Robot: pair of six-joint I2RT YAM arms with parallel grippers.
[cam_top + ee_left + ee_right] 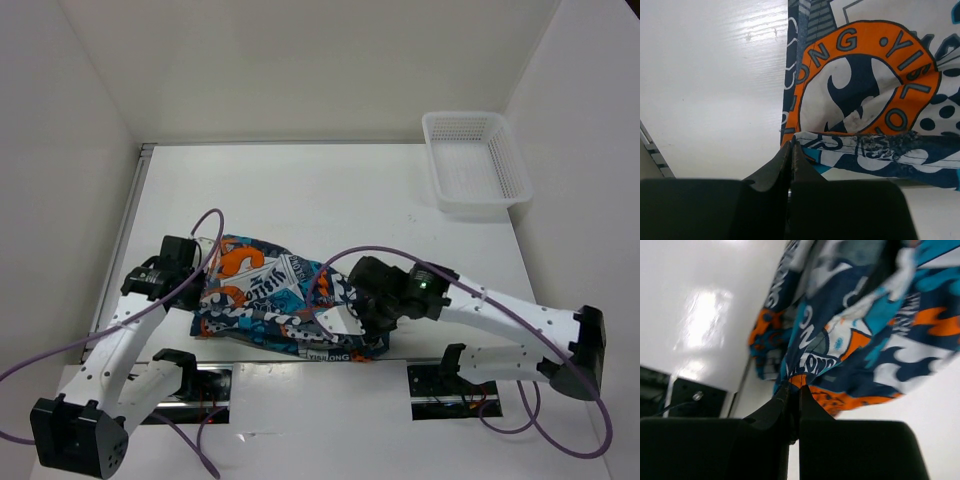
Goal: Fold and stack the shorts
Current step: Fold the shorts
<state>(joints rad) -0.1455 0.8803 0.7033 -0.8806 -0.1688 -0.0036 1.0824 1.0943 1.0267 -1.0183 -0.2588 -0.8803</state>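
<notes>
On the table (330, 200), left gripper (791, 148) and right gripper (794, 390) each pinch 1 end of the shorts (265, 295), jaws pressed on fabric, probably stretching it for folding.

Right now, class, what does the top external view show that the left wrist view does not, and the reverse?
Top external only: the white mesh basket at the far right corner, the left arm, the right arm. Left wrist only: the left jaws shut at the fabric edge, close-up lettering on the orange ring. Both: the shorts on the table.
</notes>
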